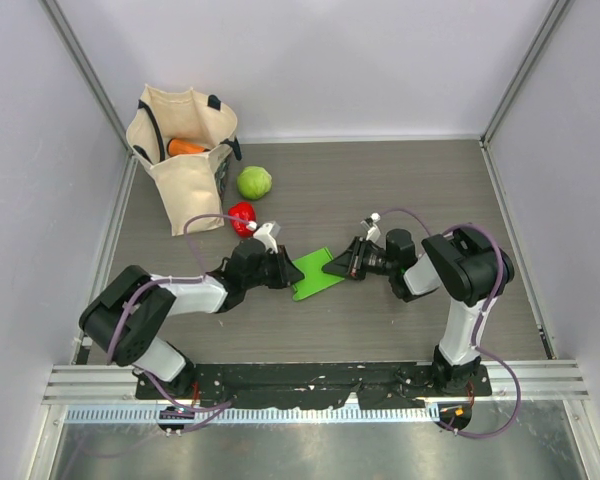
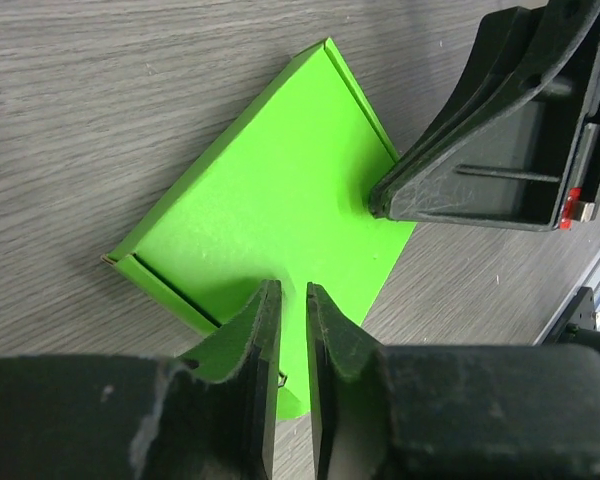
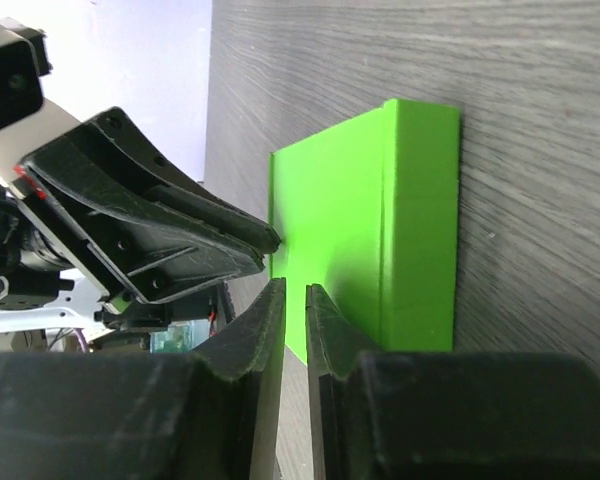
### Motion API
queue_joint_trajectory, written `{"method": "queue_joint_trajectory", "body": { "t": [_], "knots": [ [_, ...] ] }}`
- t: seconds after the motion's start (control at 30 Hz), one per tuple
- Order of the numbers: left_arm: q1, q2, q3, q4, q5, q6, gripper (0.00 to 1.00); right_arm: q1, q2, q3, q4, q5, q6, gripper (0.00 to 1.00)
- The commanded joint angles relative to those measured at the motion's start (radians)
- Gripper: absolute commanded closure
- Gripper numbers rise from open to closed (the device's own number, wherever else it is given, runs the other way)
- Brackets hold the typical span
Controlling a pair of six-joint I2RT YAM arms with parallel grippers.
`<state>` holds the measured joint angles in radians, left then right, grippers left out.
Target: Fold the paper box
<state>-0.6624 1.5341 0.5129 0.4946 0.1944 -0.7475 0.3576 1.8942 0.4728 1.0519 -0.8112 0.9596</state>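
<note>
The top view alone gives the layout. The paper box [image 1: 315, 272], a bright green piece of thin card, lies flat near the middle of the desk [image 1: 410, 190]. The left jaws are at its left edge and the right jaws at its right edge, pointing at each other across it. Further back, well apart from the card, this view also shows a cream cloth bag [image 1: 185, 185] with black straps and something orange [image 1: 186, 147] poking from its mouth. A round pale-green vegetable [image 1: 254, 182] sits just beside the bag, and a small red object [image 1: 242, 217] lies nearer the left jaws.

The wrist views add detail that the top view lacks. From the left wrist, the card is a smooth matt panel with a narrow creased strip along two opposite edges. From the right wrist, one side shows a wider band set off by a straight crease. Both views show the desk as grey laminate with a fine wood grain.

The left jaws, scuffed black plastic, stand narrowed to a thin slit over a corner of the card. The right jaws are drawn in just as far over the opposite edge. Each wrist view shows the other pair's tips brought to a point that touches the card's edge. Whether either pair actually pinches the card cannot be told.
</note>
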Motion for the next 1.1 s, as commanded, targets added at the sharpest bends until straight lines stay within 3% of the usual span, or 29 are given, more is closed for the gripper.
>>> {"method": "queue_joint_trajectory", "body": {
  "t": [0.0,0.27,0.53,0.7,0.8,0.93,1.07],
  "knots": [
    [0.004,-0.072,0.024,-0.068,-0.009,0.034,0.78,-0.008,-0.026,-0.005,0.16,-0.028,0.064,0.8],
    [0.033,-0.239,0.027,-0.221,-0.019,0.037,0.59,-0.008,-0.093,0.084,-0.145,0.001,-0.082,0.77],
    [0.106,-0.397,-0.052,-0.358,-0.001,-0.076,0.45,-0.011,-0.053,0.047,-0.133,0.026,-0.122,0.78],
    [0.141,-0.338,-0.126,-0.23,0.078,-0.283,0.43,-0.011,-0.008,0.006,-0.084,0.053,-0.119,0.8],
    [0.142,-0.231,-0.148,-0.062,0.138,-0.361,0.42,-0.014,0.005,0.001,-0.084,0.073,-0.124,0.81],
    [0.142,-0.126,-0.16,0.12,0.155,-0.426,0.37,-0.032,0.006,0.004,-0.125,0.109,-0.128,0.82],
    [0.139,-0.085,-0.166,0.157,0.134,-0.455,0.34,-0.046,0.002,-0.002,-0.173,0.141,-0.15,0.83]
  ]
}}
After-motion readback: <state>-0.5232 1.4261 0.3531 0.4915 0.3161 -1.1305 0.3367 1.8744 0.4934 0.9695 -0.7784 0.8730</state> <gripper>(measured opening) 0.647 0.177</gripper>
